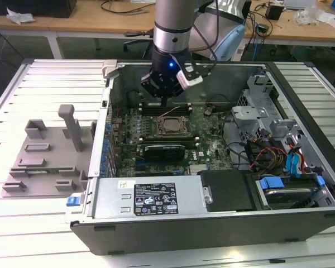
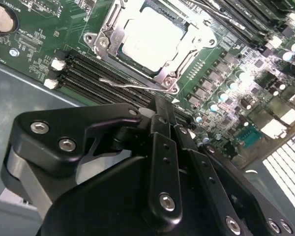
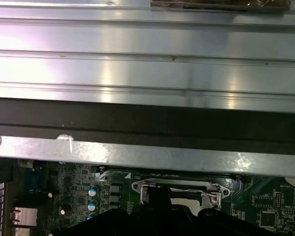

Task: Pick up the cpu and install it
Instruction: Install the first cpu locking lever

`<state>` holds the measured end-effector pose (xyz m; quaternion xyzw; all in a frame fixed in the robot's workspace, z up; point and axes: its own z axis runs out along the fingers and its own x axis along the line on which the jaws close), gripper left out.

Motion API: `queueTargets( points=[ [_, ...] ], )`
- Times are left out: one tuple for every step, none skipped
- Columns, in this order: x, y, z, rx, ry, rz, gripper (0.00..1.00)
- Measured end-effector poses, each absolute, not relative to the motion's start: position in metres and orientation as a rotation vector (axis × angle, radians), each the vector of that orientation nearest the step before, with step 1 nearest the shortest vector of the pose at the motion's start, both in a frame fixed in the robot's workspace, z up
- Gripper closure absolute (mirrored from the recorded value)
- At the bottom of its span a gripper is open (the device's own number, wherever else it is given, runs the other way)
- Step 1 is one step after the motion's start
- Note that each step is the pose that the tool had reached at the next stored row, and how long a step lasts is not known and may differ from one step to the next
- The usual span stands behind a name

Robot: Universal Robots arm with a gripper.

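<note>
Currently, the cpu sits inside the socket frame on the green motherboard, silvery top plate facing up and the metal bracket surrounding its edges. In the exterior view the cpu lies near the middle of the open computer case. The end effector hangs just above the memory slots beside the socket, apart from the cpu. In the second wrist view the end effector has its fingers pressed together with nothing between them. A grey fixture tray rests on the counter toward the exterior view's left.
</note>
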<state>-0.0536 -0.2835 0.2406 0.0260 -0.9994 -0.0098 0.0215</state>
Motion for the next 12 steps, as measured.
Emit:
queueTargets(
  points=[
    [-0.054,-0.283,0.239,0.084,-3.097,-0.03,0.89],
    [-0.054,-0.283,0.237,0.088,-3.097,-0.03,0.89],
    [-0.054,-0.283,0.235,0.094,-3.097,-0.03,0.89],
    [-0.054,-0.282,0.234,0.1,-3.097,-0.03,0.89],
    [-0.053,-0.281,0.232,0.116,-3.096,-0.029,0.89],
    [-0.053,-0.28,0.231,0.124,-3.096,-0.029,0.89],
    [-0.053,-0.28,0.23,0.13,-3.095,-0.029,0.89],
    [-0.052,-0.279,0.229,0.138,-3.095,-0.029,0.89],
    [-0.051,-0.279,0.228,0.14,-3.095,-0.029,0.89],
    [-0.051,-0.279,0.227,0.141,-3.095,-0.029,0.89],
    [-0.05,-0.279,0.226,0.141,-3.094,-0.029,0.89],
    [-0.048,-0.279,0.225,0.141,-3.093,-0.029,0.89]
  ],
)
